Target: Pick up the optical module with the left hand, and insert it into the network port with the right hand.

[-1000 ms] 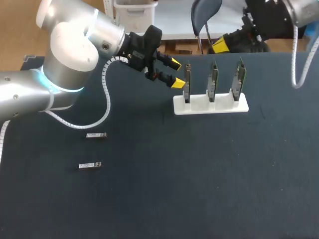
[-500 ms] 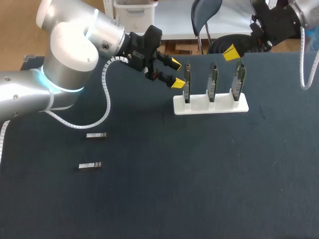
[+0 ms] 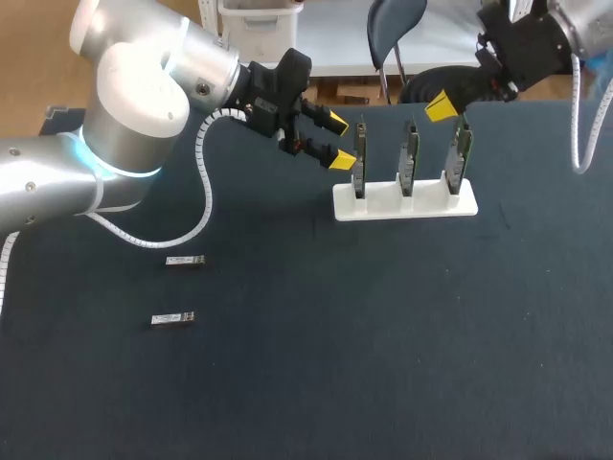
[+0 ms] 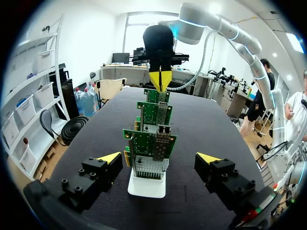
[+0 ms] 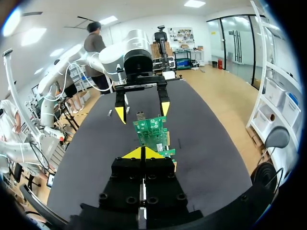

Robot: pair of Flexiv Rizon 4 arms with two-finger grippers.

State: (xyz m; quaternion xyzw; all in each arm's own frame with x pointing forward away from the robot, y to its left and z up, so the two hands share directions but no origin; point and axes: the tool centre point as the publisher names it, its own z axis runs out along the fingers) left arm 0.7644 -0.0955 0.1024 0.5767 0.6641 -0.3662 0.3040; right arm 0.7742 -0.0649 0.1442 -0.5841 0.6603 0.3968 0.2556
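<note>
Two small silver optical modules (image 3: 185,260) (image 3: 173,318) lie flat on the dark table at the left, with no gripper near them. A white stand (image 3: 404,202) holds three upright green port boards (image 3: 409,153) in a row. My left gripper (image 3: 337,141) hovers open just left of the left-hand board, holding nothing. In the left wrist view the left gripper (image 4: 158,159) has its fingers on either side of the nearest board (image 4: 149,143), apart from it. My right gripper (image 3: 441,105) is shut and empty, above and behind the right-hand board. In the right wrist view the right gripper (image 5: 143,153) looks along the boards (image 5: 153,133).
The table (image 3: 383,335) is dark cloth with wide bare room in front of the stand and to its right. The left arm's grey body (image 3: 134,105) and its white cable (image 3: 206,201) take up the far left corner.
My right gripper has moved slightly toward the right-hand board and tilted downward. The left arm and both modules have not moved.
</note>
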